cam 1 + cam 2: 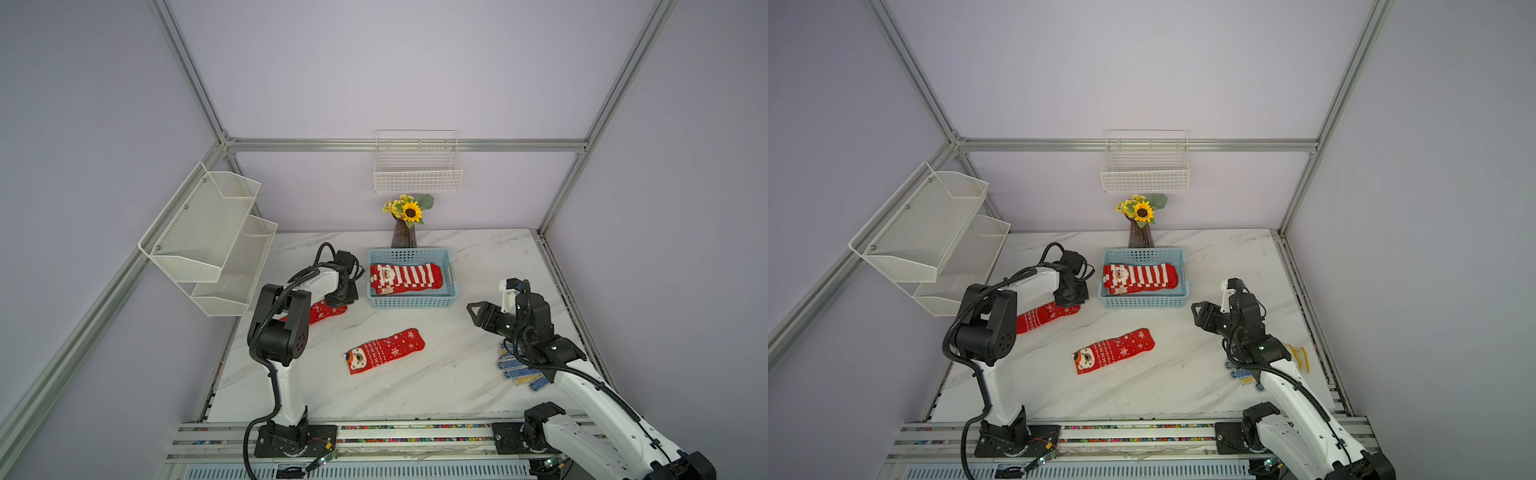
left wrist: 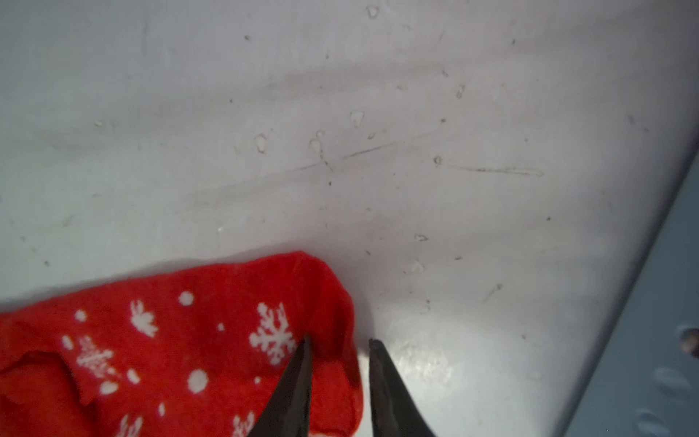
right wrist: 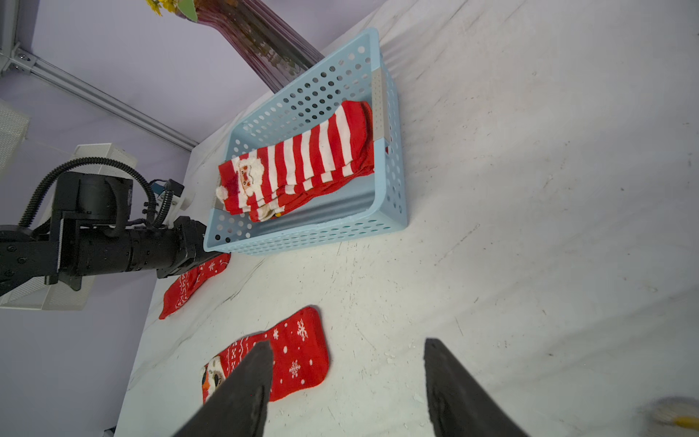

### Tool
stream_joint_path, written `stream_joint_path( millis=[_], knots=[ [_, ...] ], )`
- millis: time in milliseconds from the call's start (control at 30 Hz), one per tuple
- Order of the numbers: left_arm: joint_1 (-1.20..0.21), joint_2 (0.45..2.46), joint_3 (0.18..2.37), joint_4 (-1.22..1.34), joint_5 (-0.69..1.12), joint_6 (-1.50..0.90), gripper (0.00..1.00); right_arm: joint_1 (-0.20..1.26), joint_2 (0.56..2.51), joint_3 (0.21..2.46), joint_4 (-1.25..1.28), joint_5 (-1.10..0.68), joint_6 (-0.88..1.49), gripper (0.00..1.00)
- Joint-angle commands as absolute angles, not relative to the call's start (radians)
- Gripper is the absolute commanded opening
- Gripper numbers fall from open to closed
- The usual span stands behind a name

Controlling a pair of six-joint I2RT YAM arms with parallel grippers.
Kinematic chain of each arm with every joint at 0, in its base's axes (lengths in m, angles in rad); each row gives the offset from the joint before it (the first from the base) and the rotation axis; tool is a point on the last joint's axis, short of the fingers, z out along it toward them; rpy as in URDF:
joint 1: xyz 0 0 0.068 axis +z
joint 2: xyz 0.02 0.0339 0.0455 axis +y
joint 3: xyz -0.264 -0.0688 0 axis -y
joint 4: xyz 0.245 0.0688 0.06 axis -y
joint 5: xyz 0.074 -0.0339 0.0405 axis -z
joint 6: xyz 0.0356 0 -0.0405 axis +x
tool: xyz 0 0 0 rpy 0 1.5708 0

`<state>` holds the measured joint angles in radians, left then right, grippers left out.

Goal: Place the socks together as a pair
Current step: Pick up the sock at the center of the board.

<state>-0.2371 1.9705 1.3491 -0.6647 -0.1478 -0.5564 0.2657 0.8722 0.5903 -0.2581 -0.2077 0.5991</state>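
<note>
A red sock with white snowflakes (image 2: pixel 170 340) lies on the marble table left of the blue basket (image 1: pixel 411 305); in both top views (image 1: pixel 326 311) (image 1: pixel 1046 316) my left arm covers part of it. My left gripper (image 2: pixel 338 340) is down at its toe, narrowly open: one finger over the fabric, the other on bare table beside the edge. A second red sock with a bear face (image 1: pixel 384 351) (image 1: pixel 1113 351) (image 3: pixel 287 359) lies flat mid-table. Red-and-white striped Santa socks (image 1: pixel 405 277) (image 3: pixel 302 162) lie stacked in the basket. My right gripper (image 1: pixel 473 314) (image 3: pixel 348 343) hangs open and empty, right of the basket.
Blue and yellow dotted gloves (image 1: pixel 517 368) lie under my right arm near the table's right edge. A sunflower vase (image 1: pixel 403 232) stands behind the basket. A white mesh rack (image 1: pixel 208 237) hangs on the left wall and a wire basket (image 1: pixel 417 170) on the back wall.
</note>
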Motion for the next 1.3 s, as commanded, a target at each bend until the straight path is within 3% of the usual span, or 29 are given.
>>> stream_joint_path(
  millis=[0,67,167,233,400,733,900,1067,1267],
  knots=[
    [-0.247,1.989,1.380,-0.673,-0.179,-0.559,0.20,0.266,0.849,0.580,-0.218,-0.249,0.582,0.66],
    [-0.251,1.987,1.366,-0.673,-0.181,-0.562,0.09,0.266,0.845,0.582,-0.212,-0.258,0.567,0.66],
    [-0.254,1.956,1.344,-0.672,-0.165,-0.565,0.00,0.267,0.845,0.585,-0.183,-0.273,0.552,0.66],
    [-0.253,1.905,1.334,-0.675,-0.145,-0.565,0.00,0.266,0.852,0.589,-0.149,-0.307,0.531,0.66],
    [-0.256,1.707,1.324,-0.675,-0.071,-0.534,0.00,0.267,0.836,0.580,-0.030,-0.374,0.451,0.80],
    [-0.306,1.327,1.321,-0.629,0.243,-0.357,0.00,0.286,0.862,0.637,0.196,-0.482,0.403,0.81],
    [-0.354,1.211,1.358,-0.586,0.410,-0.339,0.00,0.353,0.917,0.705,0.247,-0.532,0.280,0.81],
    [-0.407,1.136,1.396,-0.569,0.469,-0.292,0.00,0.446,0.971,0.768,0.277,-0.539,0.189,0.82],
    [-0.441,1.090,1.396,-0.571,0.576,-0.169,0.00,0.492,1.088,0.846,0.308,-0.770,0.005,0.83]
  ],
)
